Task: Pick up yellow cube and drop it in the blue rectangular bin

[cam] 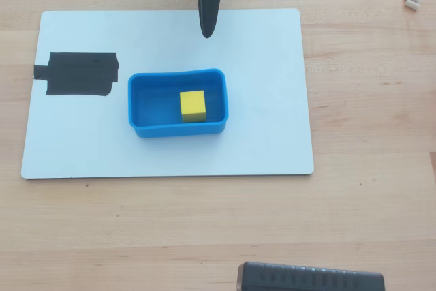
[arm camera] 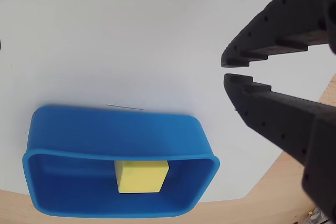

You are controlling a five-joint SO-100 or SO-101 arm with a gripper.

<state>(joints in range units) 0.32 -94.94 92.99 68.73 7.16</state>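
Note:
The yellow cube (cam: pixel 193 105) (arm camera: pixel 140 177) rests on the floor of the blue rectangular bin (cam: pixel 177 129) (arm camera: pixel 115 135), a little right of the bin's middle in the overhead view. My gripper (cam: pixel 207 32) (arm camera: pixel 227 71) hangs over the white board beyond the bin's far side, apart from both. Its black fingers (arm camera: pixel 273 114) taper to tips that almost touch, and nothing is between them.
The bin sits on a white board (cam: pixel 259 141) lying on a wooden table. A flat black tape patch (cam: pixel 78 74) marks the board's left end. A dark ribbed object (cam: pixel 310 279) lies at the table's bottom edge, and small white bits (cam: pixel 411 1) sit at the top right.

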